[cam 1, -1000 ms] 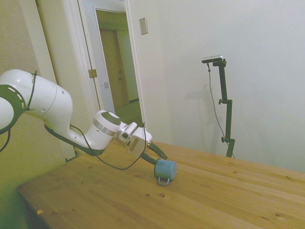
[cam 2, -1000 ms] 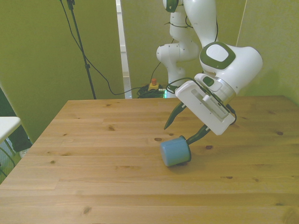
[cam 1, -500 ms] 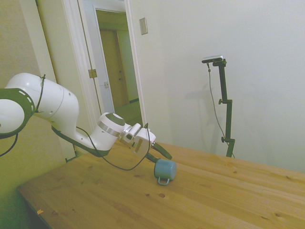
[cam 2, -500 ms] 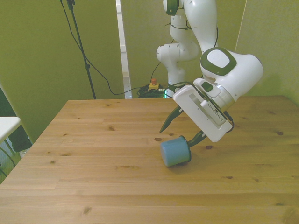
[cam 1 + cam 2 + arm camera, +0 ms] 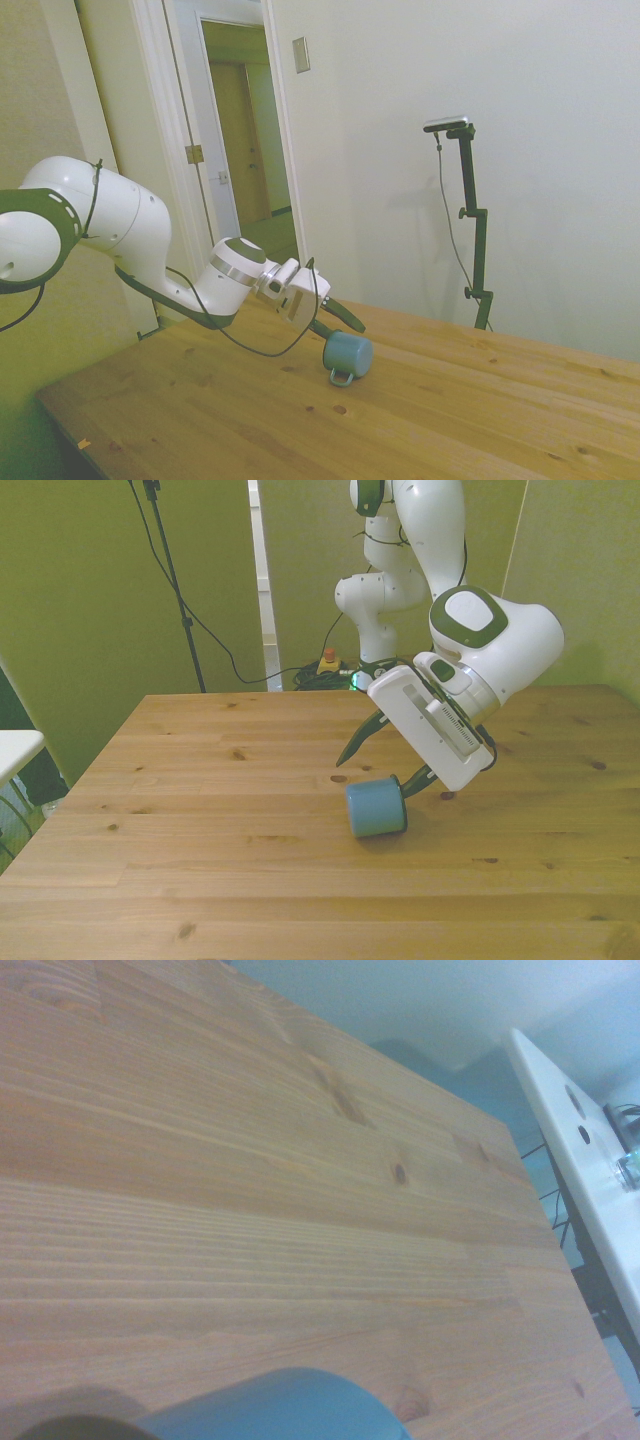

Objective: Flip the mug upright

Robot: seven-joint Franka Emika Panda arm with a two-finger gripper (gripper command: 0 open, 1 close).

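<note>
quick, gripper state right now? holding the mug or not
Gripper: open, fingers spread wide and holding nothing; one fingertip sits at the mug, which lies on its side on the table.

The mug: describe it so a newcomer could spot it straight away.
On the wooden table, look near the middle, just below the white arm's open gripper. The mug is a small light blue cylinder on its side, the only loose object on the tabletop.
</note>
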